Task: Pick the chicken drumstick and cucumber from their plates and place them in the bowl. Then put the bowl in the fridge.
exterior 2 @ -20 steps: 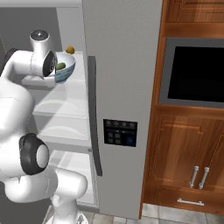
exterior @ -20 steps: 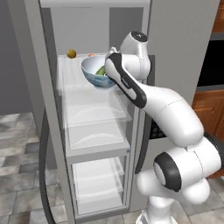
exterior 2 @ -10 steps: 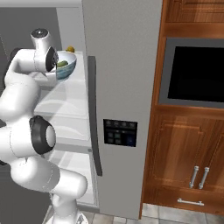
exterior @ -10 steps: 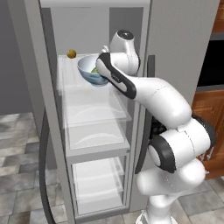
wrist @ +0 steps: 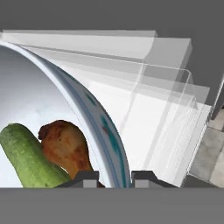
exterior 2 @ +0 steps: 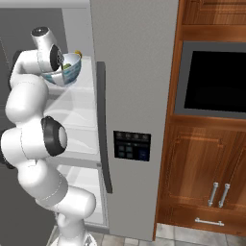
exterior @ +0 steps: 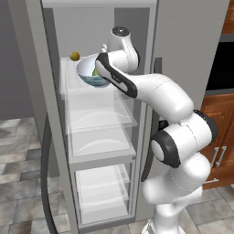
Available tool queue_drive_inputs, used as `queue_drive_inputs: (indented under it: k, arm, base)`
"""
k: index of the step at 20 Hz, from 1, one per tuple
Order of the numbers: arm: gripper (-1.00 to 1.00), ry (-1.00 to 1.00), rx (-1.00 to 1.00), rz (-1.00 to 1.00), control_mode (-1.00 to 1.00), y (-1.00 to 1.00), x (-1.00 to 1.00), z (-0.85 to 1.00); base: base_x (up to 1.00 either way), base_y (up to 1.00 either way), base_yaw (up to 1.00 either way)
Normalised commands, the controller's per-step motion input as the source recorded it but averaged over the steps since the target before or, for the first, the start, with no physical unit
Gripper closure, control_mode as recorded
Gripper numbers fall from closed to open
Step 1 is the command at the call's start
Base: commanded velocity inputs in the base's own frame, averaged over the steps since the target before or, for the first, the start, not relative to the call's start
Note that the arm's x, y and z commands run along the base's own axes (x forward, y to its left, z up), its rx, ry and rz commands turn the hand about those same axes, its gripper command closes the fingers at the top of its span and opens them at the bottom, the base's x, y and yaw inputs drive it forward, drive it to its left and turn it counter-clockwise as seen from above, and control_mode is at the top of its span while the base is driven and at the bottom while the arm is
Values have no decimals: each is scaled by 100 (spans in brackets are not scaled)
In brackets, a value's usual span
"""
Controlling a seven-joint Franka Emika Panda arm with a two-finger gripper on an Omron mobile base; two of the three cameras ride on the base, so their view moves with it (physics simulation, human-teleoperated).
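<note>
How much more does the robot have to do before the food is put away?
Nearly done. The drumstick and cucumber already lie in the bowl. The gripper pinches the bowl's rim and holds it at the fridge's top shelf. Left: let go and pull the arm out. I can't tell if the bowl rests on the shelf yet.

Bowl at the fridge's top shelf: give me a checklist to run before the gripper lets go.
1. Cucumber inside the bowl: ok.
2. Chicken drumstick inside the bowl, beside the cucumber: ok.
3. Gripper has one finger on each side of the bowl's rim: ok.
4. Bowl over the fridge's top shelf: ok.
5. Bowl's base resting on the shelf: cannot tell; it looks tilted.
6. Clear of the small yellow-olive ball at the shelf's back: ok, apart.
</note>
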Motion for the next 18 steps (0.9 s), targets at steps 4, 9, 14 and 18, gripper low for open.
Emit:
queue_drive_inputs:
  k: [4, 9, 14, 18]
  arm:
    - [100, 1, -2, -6, -100, 0, 22, -1]
    - [100, 0, 0, -12, -100, 0, 24, 0]
    - [100, 0, 10, -17, -100, 1, 18, 0]
    - [100, 0, 18, -15, -100, 2, 19, 0]
  base:
    - [0, 0, 0]
    - [0, 0, 0]
    - [0, 0, 0]
    - [0, 0, 0]
